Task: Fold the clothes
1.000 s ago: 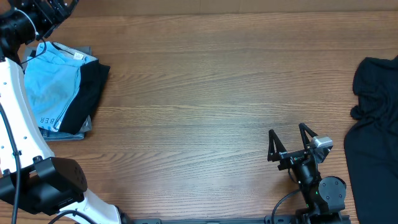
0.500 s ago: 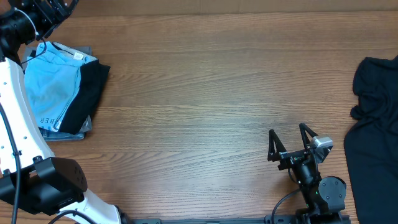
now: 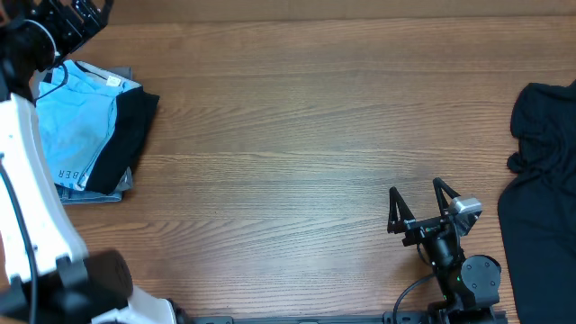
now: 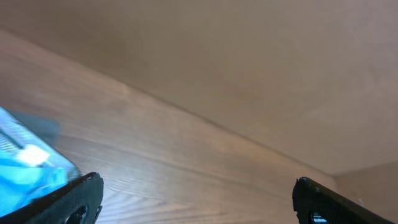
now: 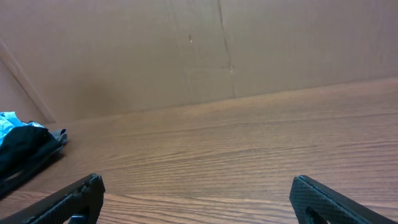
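Note:
A folded light blue T-shirt (image 3: 74, 121) lies on a small stack at the table's far left, next to a folded black garment (image 3: 123, 139); its corner shows in the left wrist view (image 4: 22, 165). A crumpled black garment (image 3: 543, 184) lies at the right edge. My left gripper (image 3: 83, 13) is open and empty above the stack's far corner. My right gripper (image 3: 418, 203) is open and empty near the front edge, right of centre. The stack also shows far off in the right wrist view (image 5: 25, 146).
The wooden table (image 3: 306, 135) has a brown board wall (image 5: 205, 50) along its far edge. A grey folded cloth (image 3: 99, 193) lies under the stack.
The left arm has shifted slightly at the far left corner. The right arm and the clothes have not moved.

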Robot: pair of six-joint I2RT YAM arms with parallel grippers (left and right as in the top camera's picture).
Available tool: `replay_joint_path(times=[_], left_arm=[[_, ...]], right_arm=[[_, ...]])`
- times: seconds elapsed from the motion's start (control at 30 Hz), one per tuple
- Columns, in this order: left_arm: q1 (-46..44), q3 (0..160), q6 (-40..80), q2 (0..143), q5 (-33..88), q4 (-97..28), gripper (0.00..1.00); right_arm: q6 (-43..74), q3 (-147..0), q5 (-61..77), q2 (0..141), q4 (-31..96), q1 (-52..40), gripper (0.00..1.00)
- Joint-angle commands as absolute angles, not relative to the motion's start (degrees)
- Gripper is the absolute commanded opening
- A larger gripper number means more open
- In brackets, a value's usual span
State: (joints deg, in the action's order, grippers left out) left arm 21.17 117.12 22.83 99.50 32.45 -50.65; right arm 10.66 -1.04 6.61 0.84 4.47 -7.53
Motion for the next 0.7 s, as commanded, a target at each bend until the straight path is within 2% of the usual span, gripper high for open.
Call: replay_joint_path(times=[0.0, 0.4, 0.67], left_arm=[[18.8, 117.6, 23.3, 87.8, 23.2, -50.9, 1.0], [-5.6, 117.4, 22.3, 71.1, 22.0, -53.5, 1.0], [-9.4, 114.3, 22.3, 61.0, 20.8, -63.9, 1.0]], right_arm=[[10.4, -0.4, 6.1, 0.2, 4.2, -7.3, 1.0], [10.4, -0.4, 6.1, 0.2, 4.2, -7.3, 1.0], [10.4, -0.4, 6.1, 0.2, 4.2, -7.3, 1.0]])
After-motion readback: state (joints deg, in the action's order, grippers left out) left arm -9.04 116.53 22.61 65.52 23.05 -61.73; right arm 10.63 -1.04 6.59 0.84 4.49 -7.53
